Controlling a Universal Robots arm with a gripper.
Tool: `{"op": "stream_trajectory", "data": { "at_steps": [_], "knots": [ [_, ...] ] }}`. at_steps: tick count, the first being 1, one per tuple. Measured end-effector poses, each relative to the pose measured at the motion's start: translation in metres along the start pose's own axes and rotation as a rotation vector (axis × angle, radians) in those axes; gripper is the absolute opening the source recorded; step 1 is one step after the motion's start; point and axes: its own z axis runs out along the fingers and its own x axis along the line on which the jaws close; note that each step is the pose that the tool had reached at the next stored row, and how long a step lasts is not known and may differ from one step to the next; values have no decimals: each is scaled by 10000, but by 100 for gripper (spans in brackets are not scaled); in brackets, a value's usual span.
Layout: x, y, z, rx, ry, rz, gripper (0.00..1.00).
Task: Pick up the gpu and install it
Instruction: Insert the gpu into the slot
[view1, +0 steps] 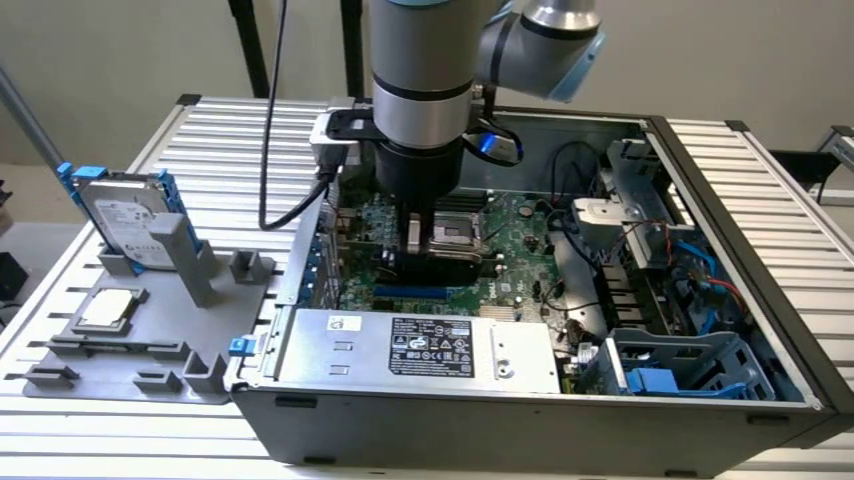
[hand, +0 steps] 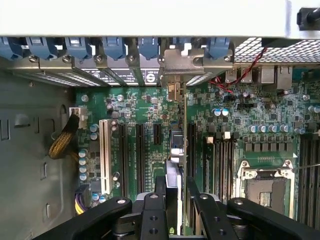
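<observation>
Ribbed aluminium tabletop (view1: 120, 440) carried an open grey computer case (view1: 534, 430); inside it, the black gripper (hand: 176, 200) stood half-closed, clamping the thin black gpu (hand: 183, 150) edge-on over the green motherboard (hand: 145, 107)

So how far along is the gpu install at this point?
Pickup looks done: the gpu stands on edge between the fingers of the gripper, inside the open computer case. In hand: it sits over the motherboard slots, bracket near the rear openings. Whether it is fully seated cannot be told; the gripper has not let go.
</observation>
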Motion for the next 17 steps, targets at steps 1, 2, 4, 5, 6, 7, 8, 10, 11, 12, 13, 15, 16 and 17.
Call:
{"op": "stream_trajectory", "data": {
  "at_steps": [1, 2, 4, 5, 6, 7, 8, 10, 11, 12, 13, 15, 16, 17],
  "knots": [
    [1, 4, 8, 1, 0, -1, 27],
    [1, 9, 15, 1, 0, -1, 27],
    [2, 17, 24, 0, 2, 0, 27],
    [3, 19, 28, 0, 2, -1, 27],
    [3, 20, 29, -1, 3, -2, 27],
    [2, 19, 30, -1, 6, -3, 27],
    [3, 20, 30, 0, 8, -2, 27],
    [3, 20, 38, 3, 5, -1, 27],
    [3, 22, 43, 3, 5, -1, 27],
    [3, 24, 48, 1, 8, 0, 27],
    [4, 26, 54, 1, 9, -1, 27],
    [5, 30, 65, 1, 11, -1, 27],
    [5, 32, 70, 1, 11, -1, 27],
    [5, 33, 74, 0, 13, -1, 27]
  ]
}}
